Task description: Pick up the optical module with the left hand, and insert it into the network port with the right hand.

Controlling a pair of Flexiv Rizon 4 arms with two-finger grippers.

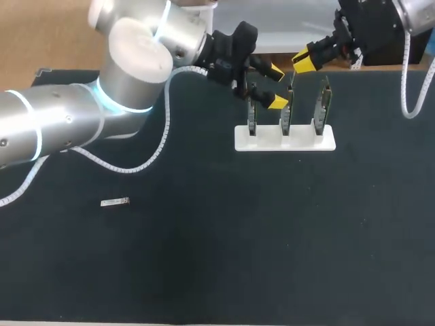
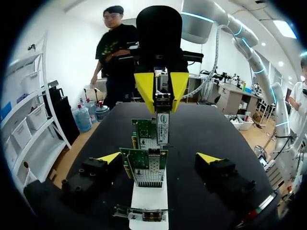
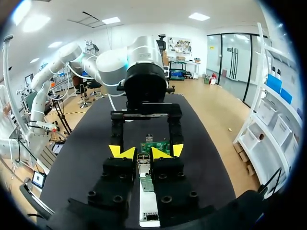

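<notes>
**Far edge of the black worktop (image 1: 204, 258).** A white rectangular stand (image 1: 285, 139) carries three upright green circuit cards (image 2: 139, 159). The left gripper (image 1: 276, 86), fingers apart, straddles the middle card. The right gripper (image 3: 143, 152) is clamped on the slim silver optical module (image 2: 163, 127), held upright at the middle card. A small silver block (image 1: 114, 202) lies toward the left edge.

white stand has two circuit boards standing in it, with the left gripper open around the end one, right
Not quite. The head view shows three circuit boards standing in the white stand, not two. The left gripper is open around the middle one, not the end one.
</notes>
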